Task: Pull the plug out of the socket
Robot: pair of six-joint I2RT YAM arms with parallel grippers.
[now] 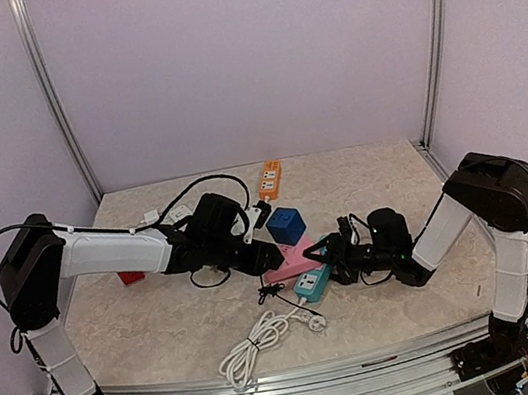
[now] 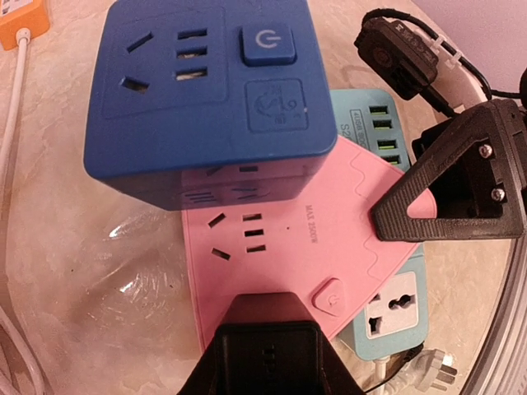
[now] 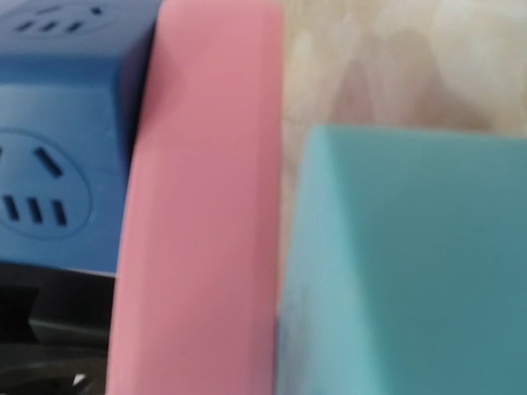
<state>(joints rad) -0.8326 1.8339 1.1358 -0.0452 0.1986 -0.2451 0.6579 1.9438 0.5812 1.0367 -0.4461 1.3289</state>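
Plainly the step in hand is the pull itself; I judge the plug to be the black one at the left gripper, hiding whatever pins join it to the pink power strip, which lies across the middle of the teal strip (image 2: pixel 395 309); done well, one gripper holds the pink strip still while the other pulls the plug straight off, not levering it, and clear of the blue cube (image 2: pixel 206 82) crowding the pink strip on the side away from the teal one; the left gripper (image 1: pixel 266 254) sits at the pink strip's edge opposite the teal one, the black plug over the pink top, but I cannot tell whether it is clamped; the right gripper (image 1: pixel 320 250) is against the teal strip where the pink one overlaps it, its grip equally unreadable, that wrist view being a close blur of pink and teal.
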